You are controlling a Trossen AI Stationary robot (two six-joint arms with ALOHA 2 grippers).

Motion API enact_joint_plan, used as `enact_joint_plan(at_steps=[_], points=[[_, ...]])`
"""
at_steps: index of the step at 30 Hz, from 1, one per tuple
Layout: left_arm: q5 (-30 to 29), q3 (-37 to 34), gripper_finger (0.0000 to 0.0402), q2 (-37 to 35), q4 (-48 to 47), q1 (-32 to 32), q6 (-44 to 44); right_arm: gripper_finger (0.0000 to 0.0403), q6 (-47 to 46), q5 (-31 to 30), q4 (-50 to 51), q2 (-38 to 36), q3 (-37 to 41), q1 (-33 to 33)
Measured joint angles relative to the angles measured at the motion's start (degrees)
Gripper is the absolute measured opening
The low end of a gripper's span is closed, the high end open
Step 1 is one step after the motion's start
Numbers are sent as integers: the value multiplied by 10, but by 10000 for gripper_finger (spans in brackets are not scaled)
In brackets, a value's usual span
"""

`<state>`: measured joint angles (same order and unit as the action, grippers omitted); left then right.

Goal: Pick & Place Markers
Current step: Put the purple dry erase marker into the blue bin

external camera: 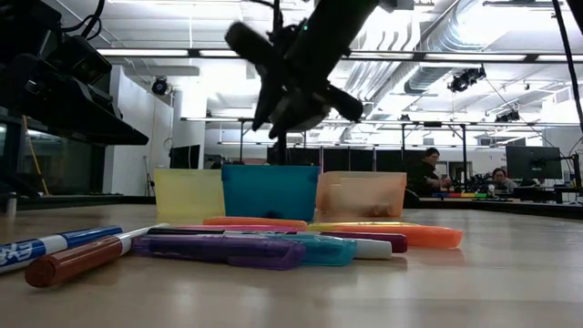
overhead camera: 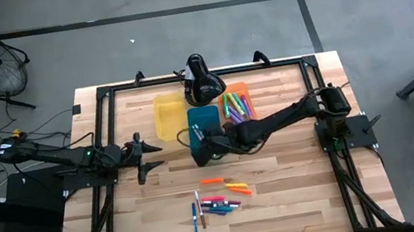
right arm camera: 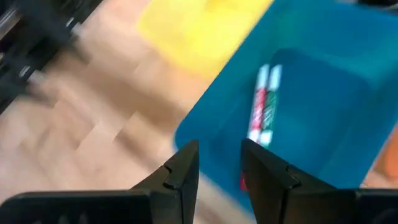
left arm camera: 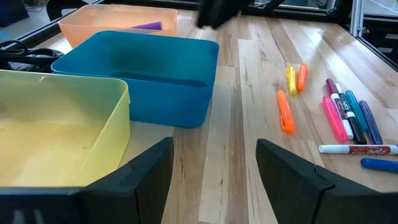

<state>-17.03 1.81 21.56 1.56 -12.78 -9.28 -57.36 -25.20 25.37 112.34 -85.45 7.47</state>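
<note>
From above, the markers (overhead camera: 219, 201) lie in a loose cluster of orange, pink, purple, blue and white-barrelled sticks on the wooden table (overhead camera: 287, 203), well apart from the right gripper (overhead camera: 201, 152), which hangs at the blue bin's (overhead camera: 204, 117) near edge; more markers fill the orange bin (overhead camera: 236, 101) beyond it, and the yellow bin (overhead camera: 168, 115) sits to the blue bin's other side. The left gripper (overhead camera: 149, 156) waits with fingers spread, beside the yellow bin, with bare wood between it and the cluster. At table level, purple, teal, orange and red markers lie in front of the three bins, the right gripper raised above them, a workshop with seated people behind. The left wrist view shows open plank between bins and markers. In the right wrist view the fingers stand slightly parted, gripping nothing, above the blue bin, where two white-barrelled markers (right arm camera: 263, 104), red and green, lie side by side.
</note>
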Motion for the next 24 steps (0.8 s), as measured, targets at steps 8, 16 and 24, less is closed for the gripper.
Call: enact_joint_plan(at_steps=[8,16,24], points=[[0,0,224,0,0,0,0,107,38,21,-3,-1,0,52],[0,0,224,0,0,0,0,107,76,15,-4,-1,0,111],[0,0,224,0,0,0,0,107,107,16,-4,-1,0,163]])
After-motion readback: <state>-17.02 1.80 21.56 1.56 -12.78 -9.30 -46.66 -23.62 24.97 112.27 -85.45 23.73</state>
